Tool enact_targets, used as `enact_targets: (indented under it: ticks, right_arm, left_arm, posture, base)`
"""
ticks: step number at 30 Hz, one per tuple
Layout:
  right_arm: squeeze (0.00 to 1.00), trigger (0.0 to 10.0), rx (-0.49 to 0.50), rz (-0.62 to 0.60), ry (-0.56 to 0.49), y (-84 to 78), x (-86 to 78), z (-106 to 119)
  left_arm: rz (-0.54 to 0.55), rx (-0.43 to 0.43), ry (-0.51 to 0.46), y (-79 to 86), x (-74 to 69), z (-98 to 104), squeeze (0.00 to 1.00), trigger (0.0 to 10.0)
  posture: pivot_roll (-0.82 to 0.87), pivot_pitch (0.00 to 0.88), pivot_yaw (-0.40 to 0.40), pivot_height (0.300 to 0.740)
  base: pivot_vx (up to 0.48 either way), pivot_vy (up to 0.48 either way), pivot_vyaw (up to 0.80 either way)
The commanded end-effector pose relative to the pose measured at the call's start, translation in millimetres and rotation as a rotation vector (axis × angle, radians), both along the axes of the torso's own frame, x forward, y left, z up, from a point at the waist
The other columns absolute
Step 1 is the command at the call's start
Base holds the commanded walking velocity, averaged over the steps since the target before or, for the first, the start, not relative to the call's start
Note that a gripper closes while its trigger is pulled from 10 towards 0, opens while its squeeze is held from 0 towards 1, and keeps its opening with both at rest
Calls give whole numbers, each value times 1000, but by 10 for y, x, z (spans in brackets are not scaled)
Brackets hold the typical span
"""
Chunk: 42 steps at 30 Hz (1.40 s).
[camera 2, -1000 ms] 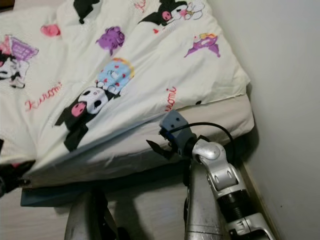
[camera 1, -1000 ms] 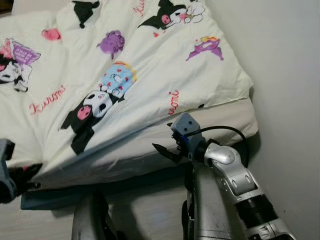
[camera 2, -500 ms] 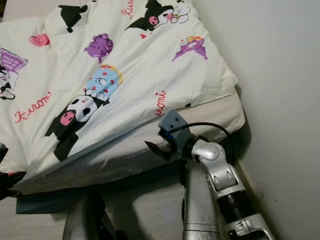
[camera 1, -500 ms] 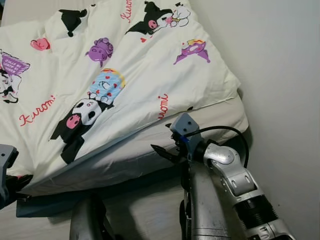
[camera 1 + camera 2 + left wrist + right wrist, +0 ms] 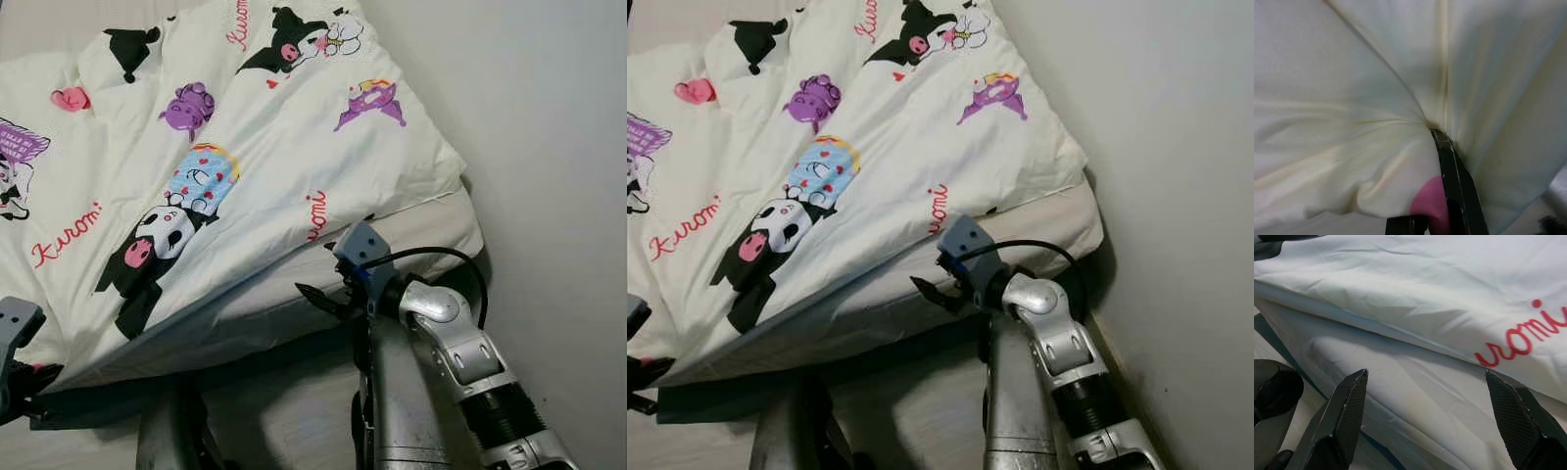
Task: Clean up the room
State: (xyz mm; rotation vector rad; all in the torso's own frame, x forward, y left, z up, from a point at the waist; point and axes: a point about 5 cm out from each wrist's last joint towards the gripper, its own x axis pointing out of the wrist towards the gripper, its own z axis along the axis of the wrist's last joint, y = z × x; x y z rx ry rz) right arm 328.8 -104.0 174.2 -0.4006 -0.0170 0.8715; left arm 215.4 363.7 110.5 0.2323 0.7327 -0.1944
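A white duvet (image 5: 245, 147) printed with cartoon characters and red script covers the bed. Its near left corner is pinched by my left gripper (image 5: 24, 382) at the lower left; in the left wrist view a black finger (image 5: 1452, 176) clamps the cream fabric (image 5: 1352, 122) with a pink patch. My right gripper (image 5: 318, 297) is open, just off the bed's near edge below the duvet's hem. The right wrist view has its two fingertips (image 5: 1352, 396) spread wide before the duvet (image 5: 1449, 284) and the mattress side (image 5: 1425, 396).
A white wall (image 5: 549, 147) runs close along the right of the bed. The mattress (image 5: 431, 220) sits on a dark blue base (image 5: 127, 401). Pale floor (image 5: 284, 411) lies between my legs and the bed.
The camera has shifted, so the bed sits further left and lower in the picture. My left gripper has moved a little sideways at the left edge, still on the duvet corner. The right gripper holds its place.
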Motion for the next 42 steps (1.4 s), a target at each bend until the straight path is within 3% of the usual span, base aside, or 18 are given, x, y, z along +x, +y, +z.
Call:
enact_targets:
  ticks: [1, 2, 3, 6, 10, 11, 14, 15, 16, 17, 18, 24, 27, 30, 32, 35, 38, 42]
  right_arm:
    - [0, 10000, 6, 24, 32, 49, -54, -81]
    - [0, 10000, 7, 23, 32, 50, -52, -80]
    - [0, 10000, 7, 22, 31, 50, -50, -78]
    - [0, 10000, 7, 21, 31, 48, -47, -77]
    - [0, 10000, 11, 17, 31, 40, -43, -74]
    - [0, 10000, 19, 15, 34, 40, -42, -67]
    - [0, 10000, 25, 13, 34, 38, -38, -61]
    - [0, 10000, 27, 10, 34, 33, -31, -58]
    - [0, 10000, 27, 10, 34, 33, -31, -58]
    - [0, 10000, 31, 0, 33, 24, -17, -57]
    - [0, 10000, 37, -10, 37, 20, -8, -59]
    - [0, 10000, 102, -120, 89, -39, 88, -64]
    - [0, 10000, 185, -208, 138, -104, 166, -61]
    - [0, 10000, 192, -214, 142, -108, 171, -61]
    - [0, 10000, 248, -321, 180, -200, 244, -80]
    - [0, 10000, 450, -608, 351, -435, 389, -186]
    - [0, 10000, 575, -695, 447, -509, 419, -224]
    - [0, 10000, 618, -711, 476, -521, 426, -230]
  left_arm:
    - [132, 98, 257, 235, -432, -447, 24, 10000]
    - [152, 129, 233, 272, -405, -437, 878, 10000]
    - [176, 148, 211, 306, -383, -419, 1000, 10000]
    - [191, 161, 181, 329, -353, -388, 1000, 10000]
    - [274, 176, -1, 400, -198, -227, 1000, 10000]
    - [275, 46, -123, 333, -98, -113, 0, 10000]
    - [204, -69, -203, 210, -34, -25, 0, 10000]
    - [89, -168, -242, 35, -11, 37, 0, 10000]
    - [89, -168, -242, 35, -11, 37, 0, 10000]
    - [-105, -327, -284, -285, -25, 146, 0, 10000]
    - [-167, -380, -295, -402, -39, 186, 0, 10000]
    - [-350, -448, -371, -771, -12, 356, 0, 10000]
    - [-375, -430, -482, -892, 116, 537, 0, 10000]
    - [-376, -433, -489, -899, 112, 556, 0, 10000]
    - [-314, -314, -576, -895, 252, 623, 0, 10000]
    - [-152, -34, -782, -923, 516, 788, 0, 10000]
    - [-121, -15, -850, -1046, 574, 814, 0, 10000]
    - [-114, -21, -873, -1101, 589, 826, 0, 10000]
  posture:
    - [-52, 417, 101, 456]
    - [-53, 418, 101, 456]
    - [-53, 419, 102, 456]
    - [-53, 420, 103, 456]
    - [-50, 419, 104, 456]
    - [-51, 419, 105, 456]
    - [-51, 420, 104, 456]
    - [-48, 424, 104, 456]
    - [-48, 424, 104, 456]
    - [-47, 426, 104, 456]
    - [-47, 428, 102, 456]
    - [-48, 430, 100, 456]
    - [-47, 429, 99, 456]
    - [-47, 429, 99, 456]
    - [-37, 428, 101, 456]
    - [-31, 424, 101, 456]
    - [-29, 427, 101, 456]
    - [-29, 427, 101, 456]
  base:
    - [0, 0, 0]
    - [0, 0, 0]
    - [0, 0, 0]
    - [0, 0, 0]
    - [0, 0, 0]
    - [0, 0, 0]
    - [0, 0, 0]
    - [0, 0, 0]
    - [0, 0, 0]
    - [0, 0, 0]
    - [0, 0, 0]
    - [0, 0, 0]
    - [0, 0, 0]
    - [0, 0, 0]
    - [0, 0, 0]
    - [0, 0, 0]
    - [0, 0, 0]
    - [0, 0, 0]
